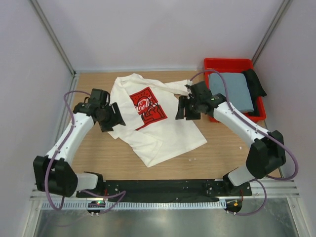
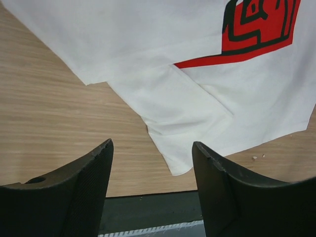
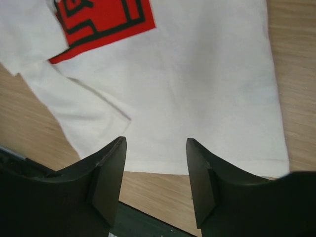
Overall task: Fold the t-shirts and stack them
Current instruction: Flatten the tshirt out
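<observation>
A large white t-shirt point(image 1: 165, 136) with a red square print point(image 1: 147, 106) lay spread and rumpled in the middle of the wooden worktop point(image 1: 98, 153). A folded grey-blue t-shirt point(image 1: 232, 91) sat in the red bin point(image 1: 227, 64) at the far right. The left claw point(image 2: 153, 148) and right claw point(image 3: 155, 143) hovered at either side of the white shirt, both released and empty.

Two table-mounted robot arms, the left arm point(image 1: 74, 136) and the right arm point(image 1: 242, 123), wear smooth white shells between bulky black joints, each trailed by a looping mauve cable point(image 1: 64, 101). The left pincer point(image 2: 153, 148) and right pincer point(image 3: 155, 143) are matt black, their broad tapering fingers point(image 2: 91, 182) faced with a fine grid texture. A black plate point(image 1: 163, 186) carries both bases.
</observation>
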Available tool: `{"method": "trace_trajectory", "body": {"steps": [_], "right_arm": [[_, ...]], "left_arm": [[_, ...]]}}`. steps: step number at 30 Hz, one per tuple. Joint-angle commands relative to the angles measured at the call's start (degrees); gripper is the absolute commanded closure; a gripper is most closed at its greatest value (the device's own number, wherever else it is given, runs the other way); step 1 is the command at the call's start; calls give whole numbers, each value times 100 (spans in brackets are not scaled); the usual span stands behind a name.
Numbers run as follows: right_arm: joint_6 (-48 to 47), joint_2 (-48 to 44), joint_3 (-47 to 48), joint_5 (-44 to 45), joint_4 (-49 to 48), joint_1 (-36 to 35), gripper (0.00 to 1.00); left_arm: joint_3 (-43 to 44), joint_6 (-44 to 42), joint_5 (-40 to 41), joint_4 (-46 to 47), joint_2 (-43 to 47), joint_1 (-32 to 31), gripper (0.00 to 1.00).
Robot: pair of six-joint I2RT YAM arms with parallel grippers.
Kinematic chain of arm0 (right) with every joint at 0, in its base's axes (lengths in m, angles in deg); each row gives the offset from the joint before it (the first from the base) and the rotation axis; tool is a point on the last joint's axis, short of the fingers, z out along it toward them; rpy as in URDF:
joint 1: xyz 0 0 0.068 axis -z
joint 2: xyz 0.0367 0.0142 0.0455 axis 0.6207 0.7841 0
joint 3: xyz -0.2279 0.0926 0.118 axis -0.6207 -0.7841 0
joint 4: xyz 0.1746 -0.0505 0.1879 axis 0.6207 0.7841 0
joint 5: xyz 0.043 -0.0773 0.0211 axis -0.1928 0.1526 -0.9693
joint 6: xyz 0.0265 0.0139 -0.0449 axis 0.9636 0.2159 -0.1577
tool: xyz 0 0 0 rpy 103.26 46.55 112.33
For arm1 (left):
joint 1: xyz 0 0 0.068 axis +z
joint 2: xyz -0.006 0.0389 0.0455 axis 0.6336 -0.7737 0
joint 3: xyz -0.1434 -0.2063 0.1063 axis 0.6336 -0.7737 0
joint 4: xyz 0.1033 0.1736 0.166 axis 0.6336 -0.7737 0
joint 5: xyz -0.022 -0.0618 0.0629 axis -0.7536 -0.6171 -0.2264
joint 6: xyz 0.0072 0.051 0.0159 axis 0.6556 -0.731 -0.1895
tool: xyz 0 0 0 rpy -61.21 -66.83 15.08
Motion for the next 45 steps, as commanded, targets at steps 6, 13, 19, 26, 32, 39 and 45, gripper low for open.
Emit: {"method": "trace_trajectory", "body": {"steps": [6, 13, 19, 26, 32, 39, 45], "right_arm": [[816, 599, -723, 1254, -833, -7, 64], [825, 1478, -574, 1968, -1106, -7, 63], [746, 2180, -161, 2311, -1281, -7, 62], [816, 3033, 497, 2724, -1554, -15, 61], [544, 4121, 1753, 3436, -1782, 11, 59], [-124, 5678, 4688, 3148, -747, 2, 56], [-476, 5014, 4955, 2716, 0, -7, 40]], "left_arm": [[392, -59, -323, 1392, -1396, -424, 35], [709, 28, 485, 1559, -2461, -486, 27], [569, 800, 328, 1577, -3095, -424, 27], [-274, 1953, -164, 1928, -3105, -433, 27], [-1161, 3040, -664, 2367, -2517, -793, 28], [-1427, 3879, -1088, 3124, -1700, -1760, 32], [-417, 2070, 1078, 1605, -311, -1095, 25]]}}
